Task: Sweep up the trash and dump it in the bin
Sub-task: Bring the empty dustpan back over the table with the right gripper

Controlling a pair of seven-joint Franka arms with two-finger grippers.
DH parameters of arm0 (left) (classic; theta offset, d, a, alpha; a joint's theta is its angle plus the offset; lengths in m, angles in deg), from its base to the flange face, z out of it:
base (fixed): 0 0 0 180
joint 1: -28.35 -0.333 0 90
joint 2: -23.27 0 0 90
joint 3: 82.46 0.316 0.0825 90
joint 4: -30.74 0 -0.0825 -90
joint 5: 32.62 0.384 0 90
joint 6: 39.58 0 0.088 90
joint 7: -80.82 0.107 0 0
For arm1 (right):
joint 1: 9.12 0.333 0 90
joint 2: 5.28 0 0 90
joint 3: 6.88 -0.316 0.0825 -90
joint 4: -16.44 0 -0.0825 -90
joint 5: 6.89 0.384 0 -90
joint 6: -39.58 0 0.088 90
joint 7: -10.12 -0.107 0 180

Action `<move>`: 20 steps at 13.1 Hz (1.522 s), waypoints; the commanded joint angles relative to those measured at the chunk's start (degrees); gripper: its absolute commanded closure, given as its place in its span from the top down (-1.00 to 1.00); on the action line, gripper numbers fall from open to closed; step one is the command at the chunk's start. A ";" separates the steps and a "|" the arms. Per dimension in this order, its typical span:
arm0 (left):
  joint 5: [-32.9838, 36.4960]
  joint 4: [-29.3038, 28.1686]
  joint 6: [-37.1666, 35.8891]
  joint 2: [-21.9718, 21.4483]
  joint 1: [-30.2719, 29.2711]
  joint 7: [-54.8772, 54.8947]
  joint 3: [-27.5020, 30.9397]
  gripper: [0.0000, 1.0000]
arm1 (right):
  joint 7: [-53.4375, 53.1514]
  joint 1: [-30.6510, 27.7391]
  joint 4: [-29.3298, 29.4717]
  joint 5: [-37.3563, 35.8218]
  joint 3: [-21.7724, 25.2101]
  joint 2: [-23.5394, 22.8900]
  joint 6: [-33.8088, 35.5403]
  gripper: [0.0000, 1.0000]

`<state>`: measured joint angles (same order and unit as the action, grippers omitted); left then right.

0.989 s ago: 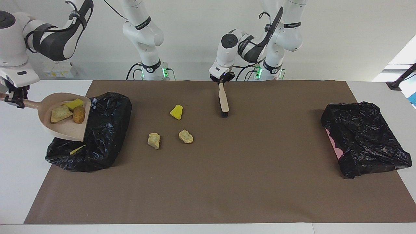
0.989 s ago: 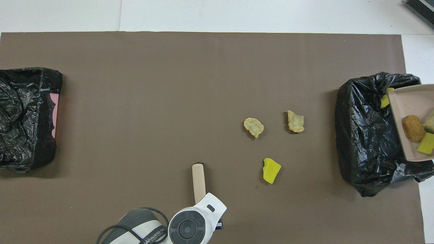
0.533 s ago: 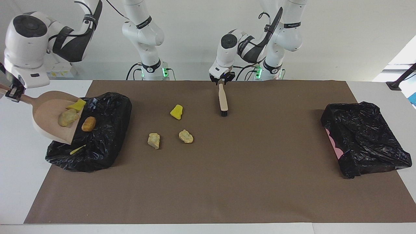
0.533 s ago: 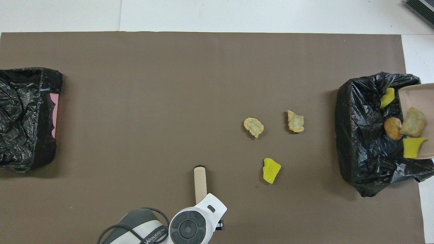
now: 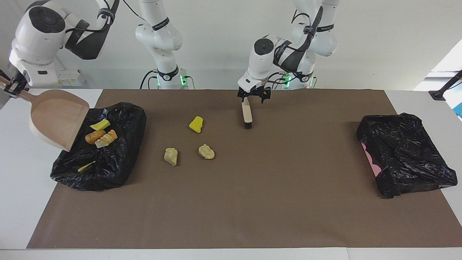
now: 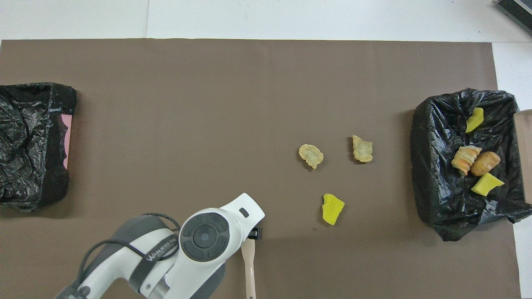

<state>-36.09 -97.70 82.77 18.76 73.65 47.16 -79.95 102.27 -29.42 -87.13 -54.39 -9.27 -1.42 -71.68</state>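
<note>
My right gripper (image 5: pixel 12 87) is shut on the handle of the beige dustpan (image 5: pixel 54 117), which tilts steeply over the black-lined bin (image 5: pixel 122 144) with nothing on it. In the bin (image 6: pixel 436 166) lie pieces of trash: a yellow bit (image 5: pixel 100 125), an orange-brown lump (image 5: pixel 92 137) and a striped piece (image 6: pixel 464 158). On the mat lie a yellow sponge bit (image 5: pixel 196 124) and two beige chunks (image 5: pixel 170 156) (image 5: pixel 206 151). My left gripper (image 5: pixel 254 98) is open just above the bristle end of the brush (image 5: pixel 247 113), which lies on the mat.
A second black bag (image 5: pixel 404 151) with pink showing sits at the left arm's end of the mat (image 6: pixel 29 141). The brown mat (image 5: pixel 252 202) covers most of the white table. In the overhead view my left arm hides the bristle end of the brush.
The dustpan tipped up and its three pieces slid into the bin. My left gripper opened, let go of the brush and rose a little; the brush now lies flat.
</note>
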 commanded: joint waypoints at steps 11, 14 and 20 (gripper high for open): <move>7.96 28.94 -20.74 1.28 -29.54 31.61 -0.05 1.00 | -24.23 16.84 -2.69 34.04 -1.30 -2.44 8.77 -1.00; 7.52 29.03 -25.67 -1.20 -34.21 36.37 0.21 1.00 | -38.59 23.00 -2.60 37.82 -1.30 -5.69 8.78 -1.00; 6.12 36.75 -31.29 0.20 -40.54 43.92 0.30 1.00 | -77.57 32.59 -1.82 45.73 -1.30 -11.75 4.13 -1.00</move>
<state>-29.13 -64.87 55.17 17.49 35.37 87.45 -79.14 35.62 1.01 -90.14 -11.97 -10.82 -11.65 -66.49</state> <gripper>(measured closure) 0.000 0.674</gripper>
